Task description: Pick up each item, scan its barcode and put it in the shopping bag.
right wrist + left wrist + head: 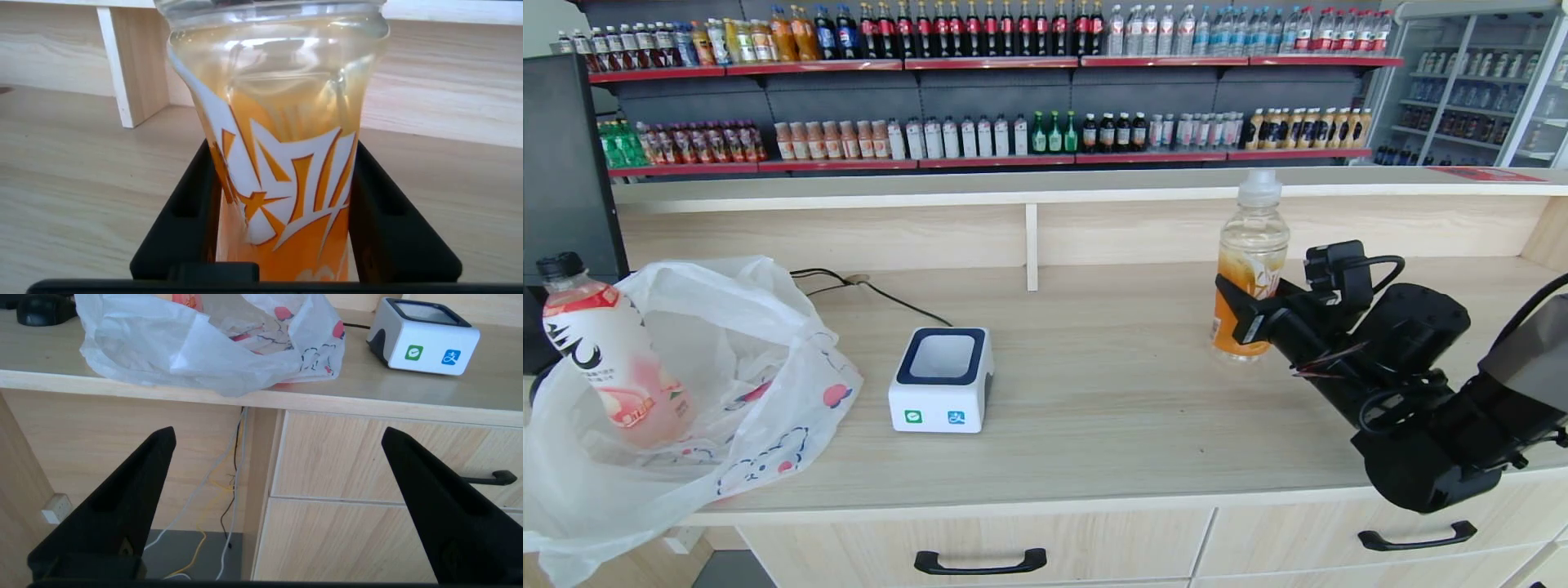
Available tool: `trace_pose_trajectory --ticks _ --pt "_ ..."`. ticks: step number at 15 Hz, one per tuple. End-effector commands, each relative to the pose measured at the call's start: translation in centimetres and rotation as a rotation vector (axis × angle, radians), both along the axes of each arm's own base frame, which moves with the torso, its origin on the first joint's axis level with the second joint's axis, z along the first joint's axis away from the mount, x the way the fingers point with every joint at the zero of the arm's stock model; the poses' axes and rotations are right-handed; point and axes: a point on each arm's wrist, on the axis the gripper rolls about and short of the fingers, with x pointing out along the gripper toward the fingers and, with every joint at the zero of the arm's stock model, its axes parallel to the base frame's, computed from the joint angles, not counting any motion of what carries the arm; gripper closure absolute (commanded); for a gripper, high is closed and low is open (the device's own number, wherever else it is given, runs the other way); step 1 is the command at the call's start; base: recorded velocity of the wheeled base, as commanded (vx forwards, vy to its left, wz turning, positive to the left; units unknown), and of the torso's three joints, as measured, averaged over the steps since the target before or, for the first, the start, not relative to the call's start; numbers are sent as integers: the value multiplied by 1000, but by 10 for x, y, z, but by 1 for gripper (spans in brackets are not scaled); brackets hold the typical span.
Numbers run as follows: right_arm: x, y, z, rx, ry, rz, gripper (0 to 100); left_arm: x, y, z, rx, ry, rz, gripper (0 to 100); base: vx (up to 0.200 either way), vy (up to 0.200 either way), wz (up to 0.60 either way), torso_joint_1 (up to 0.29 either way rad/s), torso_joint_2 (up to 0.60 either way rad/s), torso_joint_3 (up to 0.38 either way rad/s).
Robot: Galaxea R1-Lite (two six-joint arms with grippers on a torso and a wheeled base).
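Right end effector [1245, 314] clasps the upright orange bottle [1254, 245]; left end effector [278, 437] hangs released.

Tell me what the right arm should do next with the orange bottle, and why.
Probably lift the orange bottle straight up off the counter, as a first step toward the scanner. The right gripper seems closed on the bottle's lower half, its fingers against both sides, and the bottle stands upright on the wood, apart from the scanner.
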Motion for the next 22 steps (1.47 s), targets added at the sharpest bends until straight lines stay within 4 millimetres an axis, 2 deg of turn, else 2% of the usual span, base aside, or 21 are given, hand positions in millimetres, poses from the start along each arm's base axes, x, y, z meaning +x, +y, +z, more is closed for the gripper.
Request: trace_pose_trajectory --ticks 1,3,7,9,10,12,17,20,22 --pt "-2 -1 5 4 -14 0 100 0 0 0 0 -1 1 0 0 0 0 0 0 0" --pt "-5 -1 9 7 -23 0 100 0 0 0 0 -1 0 0 0 0 0 0 0 0" --pt "-36 -6 27 19 -37 10 100 0 0 0 0 1 1 0 0 0 0 0 0 0" --pt "-52 -9 40 52 -61 28 100 0 0 0 0 -1 0 0 0 0 0 0 0 0" --pt "-68 -13 44 90 -46 42 100 0 0 0 0 1 1 0 0 0 0 0 0 0" --pt "-93 -13 41 91 -16 67 100 0 0 0 0 1 1 0 0 0 0 0 0 0" --pt "-144 12 50 112 -27 243 100 0 0 0 1 1 0 0 0 0 0 0 0 0" --pt "-171 14 42 102 12 308 100 0 0 0 1 2 1 0 0 0 0 0 0 0" --pt "-188 22 43 150 27 406 100 0 0 0 1 4 1 0 0 0 0 0 0 0"
